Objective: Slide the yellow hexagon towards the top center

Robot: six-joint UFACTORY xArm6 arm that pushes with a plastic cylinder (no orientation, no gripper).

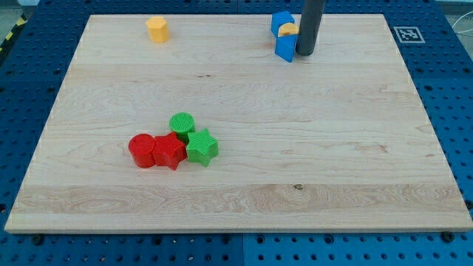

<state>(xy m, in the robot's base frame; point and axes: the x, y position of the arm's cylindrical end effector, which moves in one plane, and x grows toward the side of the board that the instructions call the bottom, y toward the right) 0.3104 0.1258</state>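
Yellow hexagon sits near the bench's top left. You have no hand, only my tip, touching two blue blocks and a second yellow piece. Two red, two green blocks cluster lower left. No readable writing.

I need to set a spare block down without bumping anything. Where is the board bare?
Bare: the whole right half below my tip, and the bottom strip under the green star. Crowded: the red-green cluster and the blue blocks at my tip. The yellow hexagon sits alone top left.
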